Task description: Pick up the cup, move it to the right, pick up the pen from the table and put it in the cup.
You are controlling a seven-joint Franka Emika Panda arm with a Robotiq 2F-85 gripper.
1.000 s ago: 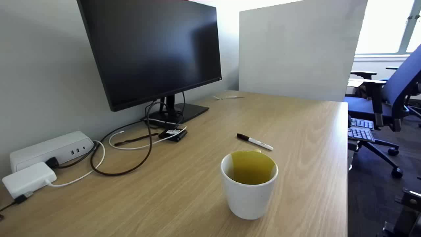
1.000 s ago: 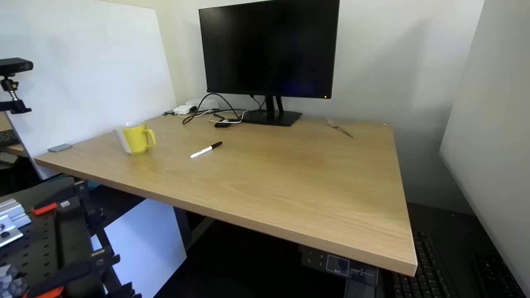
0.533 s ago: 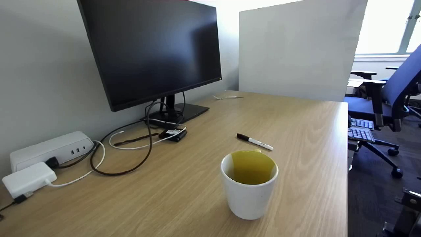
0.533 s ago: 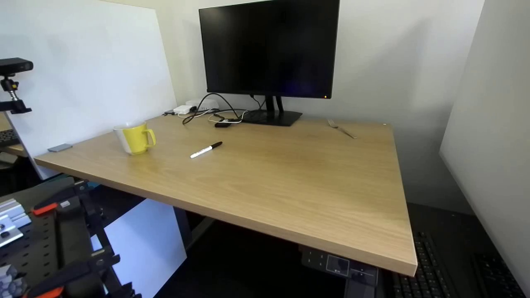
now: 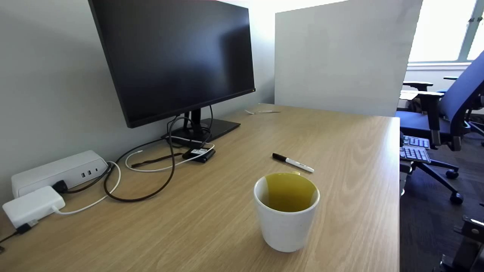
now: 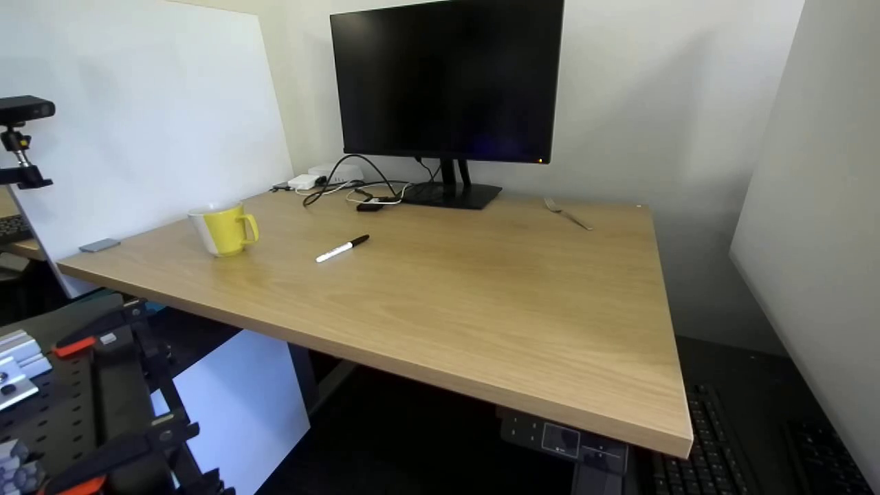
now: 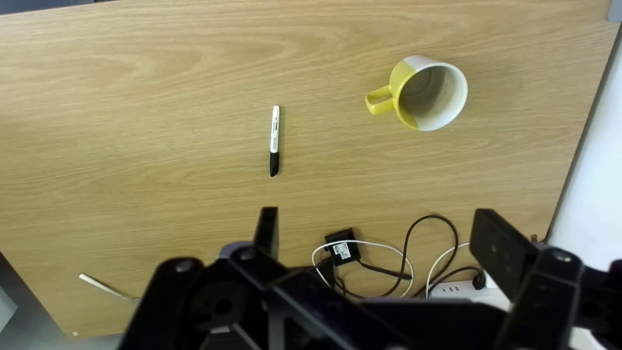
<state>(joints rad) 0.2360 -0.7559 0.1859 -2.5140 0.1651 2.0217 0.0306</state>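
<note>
The cup [image 5: 285, 228] is a white and yellow mug with a yellow handle. It stands upright on the wood-grain table [image 5: 348, 158], at the left of the table in an exterior view [image 6: 225, 232], and at upper right in the wrist view [image 7: 432, 95]. The pen [image 5: 293, 163], white with a black cap, lies flat on the table on the cup's handle side, apart from it; it also shows in an exterior view [image 6: 342, 249] and the wrist view [image 7: 274, 136]. My gripper [image 7: 376, 211] is wide open and empty, high above the table. The arm is out of both exterior views.
A monitor [image 5: 185, 60] stands at the back on its base. Looped cables and a black box [image 7: 344, 247] lie near it, with a white power block [image 5: 60, 172]. A fork [image 6: 567, 214] lies at the far right. A white partition [image 6: 158, 117] rises along the cup-side edge.
</note>
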